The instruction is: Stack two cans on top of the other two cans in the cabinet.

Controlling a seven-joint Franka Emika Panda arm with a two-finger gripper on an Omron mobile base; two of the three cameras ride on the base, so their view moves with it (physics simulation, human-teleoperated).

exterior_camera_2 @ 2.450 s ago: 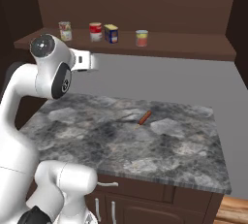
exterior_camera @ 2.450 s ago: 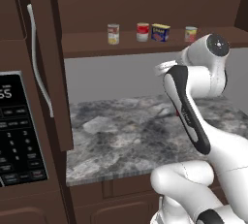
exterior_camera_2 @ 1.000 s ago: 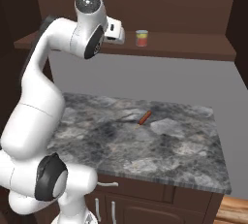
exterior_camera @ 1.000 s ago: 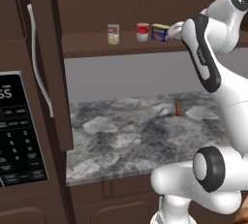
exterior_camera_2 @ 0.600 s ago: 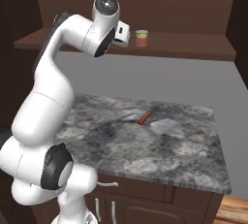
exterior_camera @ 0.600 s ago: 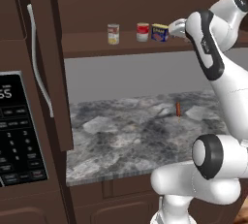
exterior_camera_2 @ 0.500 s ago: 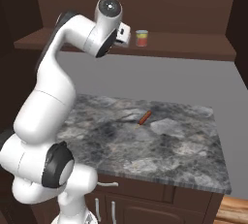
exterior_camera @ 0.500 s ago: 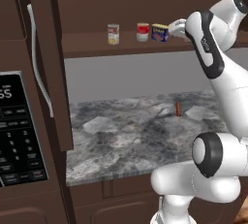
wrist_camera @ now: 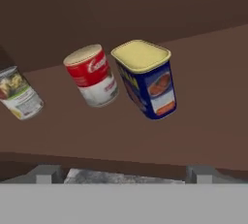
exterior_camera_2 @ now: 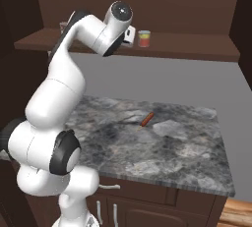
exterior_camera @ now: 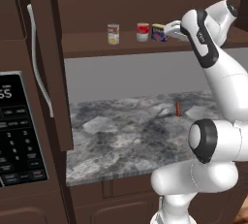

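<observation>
Across the upper frame runs the dark cabinet [exterior_camera: 92,48] shelf, above a marbled bench [exterior_camera: 126,136]. At upper right the hand [exterior_camera: 170,28] hovers with fingers spread wide, empty, just beside the blue tin [exterior_camera: 158,32]. Left of the tin stand the red-and-white can [exterior_camera: 142,32] and the cream labelled can [exterior_camera: 113,34].

Glossy white rounded arm [exterior_camera: 220,80] segments with dark joint bands and black circular caps.

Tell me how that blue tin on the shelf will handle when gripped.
The blue tin looks rigid, with flat sides, so the open tool can probably clamp it squarely. Its boxy shape shouldn't roll. Standing taller than wide, close beside the red-and-white can, it might tip if nudged.
</observation>
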